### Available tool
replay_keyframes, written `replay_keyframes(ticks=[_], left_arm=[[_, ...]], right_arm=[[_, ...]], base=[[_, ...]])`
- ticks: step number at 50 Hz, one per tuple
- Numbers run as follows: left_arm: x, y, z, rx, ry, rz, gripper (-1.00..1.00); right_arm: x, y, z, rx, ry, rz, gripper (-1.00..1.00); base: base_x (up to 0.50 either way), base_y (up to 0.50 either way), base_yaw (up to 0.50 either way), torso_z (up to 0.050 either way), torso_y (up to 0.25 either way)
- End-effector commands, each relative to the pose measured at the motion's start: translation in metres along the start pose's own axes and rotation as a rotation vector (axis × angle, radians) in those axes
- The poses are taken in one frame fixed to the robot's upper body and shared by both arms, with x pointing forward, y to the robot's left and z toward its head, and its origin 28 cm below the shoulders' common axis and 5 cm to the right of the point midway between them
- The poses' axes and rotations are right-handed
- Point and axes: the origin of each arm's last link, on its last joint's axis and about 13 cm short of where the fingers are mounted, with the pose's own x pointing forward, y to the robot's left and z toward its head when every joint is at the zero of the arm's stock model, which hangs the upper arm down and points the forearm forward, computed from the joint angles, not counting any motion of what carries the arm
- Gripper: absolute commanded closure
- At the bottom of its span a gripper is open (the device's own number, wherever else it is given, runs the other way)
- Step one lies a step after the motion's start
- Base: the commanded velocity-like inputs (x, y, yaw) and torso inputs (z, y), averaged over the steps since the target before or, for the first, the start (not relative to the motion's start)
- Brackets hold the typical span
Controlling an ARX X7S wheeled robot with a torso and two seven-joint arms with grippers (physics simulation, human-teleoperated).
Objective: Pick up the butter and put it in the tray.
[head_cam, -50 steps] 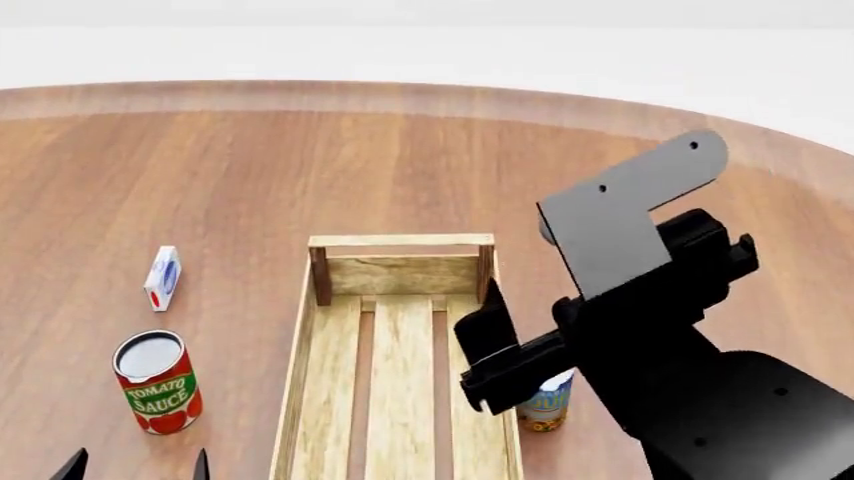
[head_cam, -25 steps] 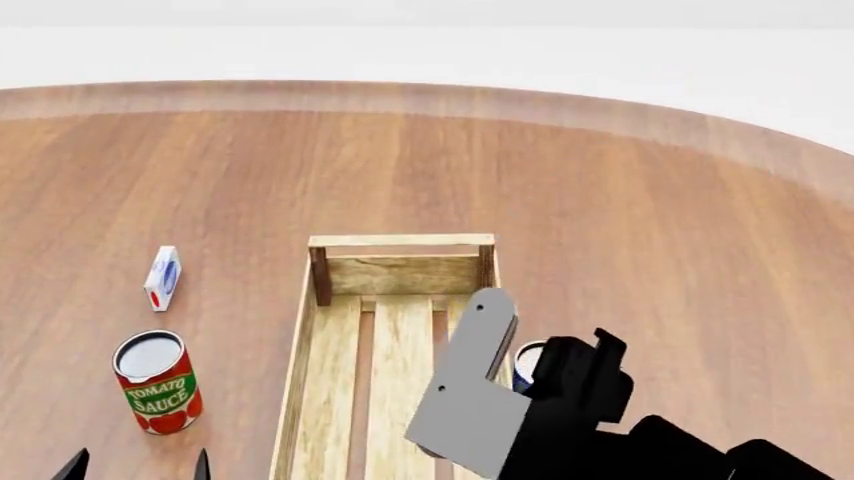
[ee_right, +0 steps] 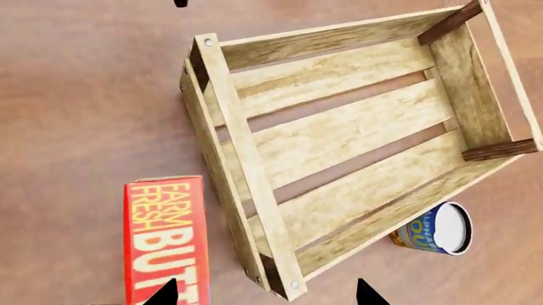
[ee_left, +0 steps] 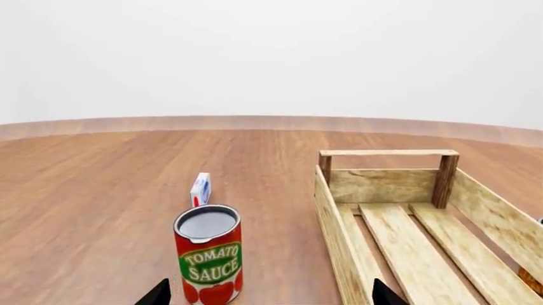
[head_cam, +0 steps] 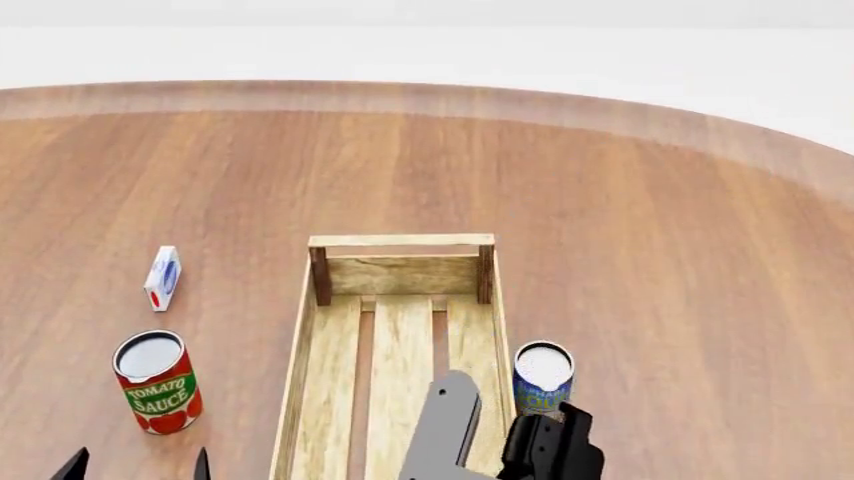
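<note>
The butter (ee_right: 165,238), a red-orange carton lettered "FARM FRESH BUTTER", lies flat on the table just outside one end of the tray (ee_right: 246,159); it shows only in the right wrist view and is out of the head view. The tray (head_cam: 296,360) is a long light-wood crate with a slatted bottom, and nothing lies in it. My right gripper (ee_right: 264,293) is open above the tray's end corner and the butter, one fingertip (ee_right: 165,292) over the carton. My left gripper (ee_left: 269,295) is open and empty, low near the tomato can; its tips show in the head view (head_cam: 134,465).
A tomato sauce can (head_cam: 156,382) stands left of the tray, a small white-blue-red carton (head_cam: 162,277) behind it. A blue-labelled can (head_cam: 542,378) stands against the tray's right side. My right arm (head_cam: 534,450) fills the lower middle of the head view.
My right arm has swung down and back toward the bottom of the head view, uncovering the blue-labelled can and the tray's right side. The left gripper and the objects have not moved.
</note>
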Motion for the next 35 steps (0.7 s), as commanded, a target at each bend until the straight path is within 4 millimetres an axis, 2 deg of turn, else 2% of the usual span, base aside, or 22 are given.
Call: replay_keyframes(ticks=[1,7,19,26,31,35], left_arm=[[0.0,0.0,0.001,-0.003,-0.001,0.002,-1.0],[0.0,0.0,0.001,-0.004,-0.003,0.003,-1.0],[0.0,0.001,0.002,-0.007,-0.007,0.006,-1.0],[0.001,0.001,0.003,-0.008,-0.007,0.005,-1.0],[0.001,0.001,0.003,-0.009,-0.008,0.005,-1.0],[0.001,0.001,0.004,-0.01,-0.008,0.004,-1.0]], right_arm=[[0.0,0.015,0.001,-0.006,-0.03,0.085,-1.0],[0.007,0.019,-0.001,0.058,-0.018,0.106,-1.0],[0.026,0.025,-0.013,0.067,0.018,0.118,-1.0],[0.029,0.026,-0.015,0.061,0.029,0.128,-1.0],[0.032,0.037,-0.016,0.042,0.037,0.167,-1.0],[0.033,0.038,-0.018,0.035,0.046,0.171,-1.0]], base=[[0.0,0.0,0.0,0.0,0.0],[0.0,0.0,0.0,0.0,0.0],[0.0,0.0,0.0,0.0,0.0],[0.0,0.0,0.0,0.0,0.0],[0.0,0.0,0.0,0.0,0.0],[0.0,0.0,0.0,0.0,0.0]])
